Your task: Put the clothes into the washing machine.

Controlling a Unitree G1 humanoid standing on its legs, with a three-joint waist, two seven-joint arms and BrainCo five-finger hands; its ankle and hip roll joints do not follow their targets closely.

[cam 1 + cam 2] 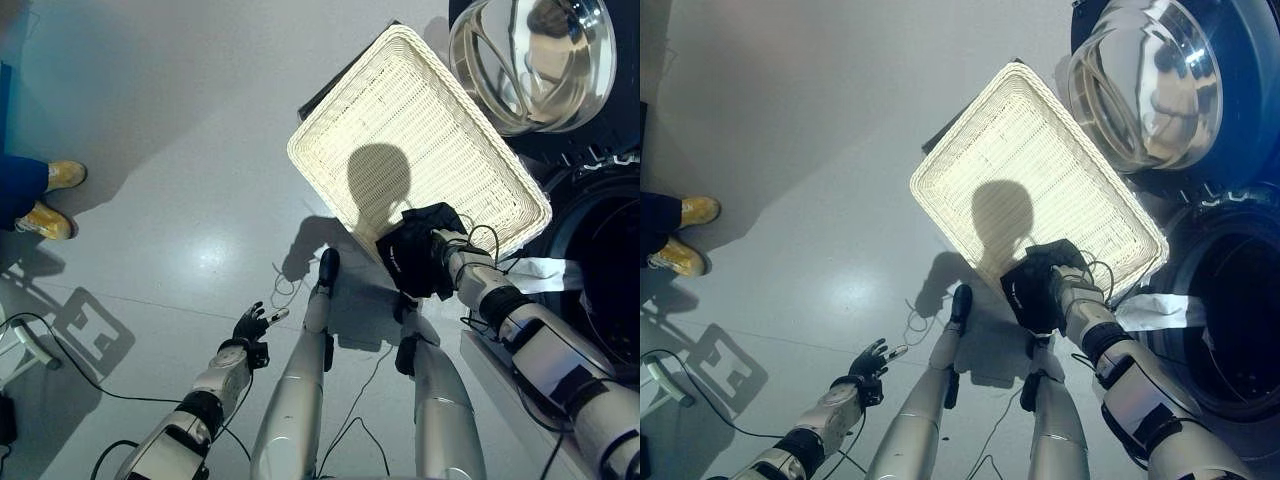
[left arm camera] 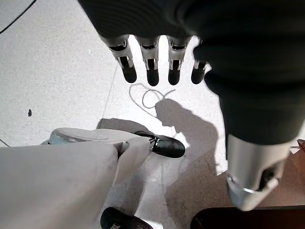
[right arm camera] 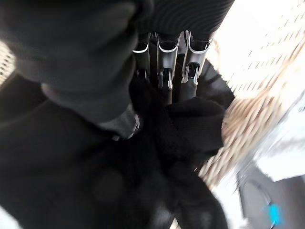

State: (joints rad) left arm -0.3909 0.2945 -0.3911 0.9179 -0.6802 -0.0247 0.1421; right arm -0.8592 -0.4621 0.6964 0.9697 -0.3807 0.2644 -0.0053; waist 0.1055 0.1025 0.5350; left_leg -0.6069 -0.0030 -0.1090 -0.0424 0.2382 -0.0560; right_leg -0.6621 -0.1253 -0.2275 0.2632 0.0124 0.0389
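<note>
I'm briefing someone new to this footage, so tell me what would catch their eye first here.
First the big white wicker basket on a dark stand, beside the washing machine with its round door swung open. At the basket's near edge the right hand is closed on a bundle of black clothes. The left hand hangs open lower left, and a person's yellow shoes stand at the far left.

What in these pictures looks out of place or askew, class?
A white cloth hangs over the lip of the open washing machine, half in and half out. The white basket sits at an angle on a stand. The right robot hand clutches a black garment at the basket's corner.
</note>
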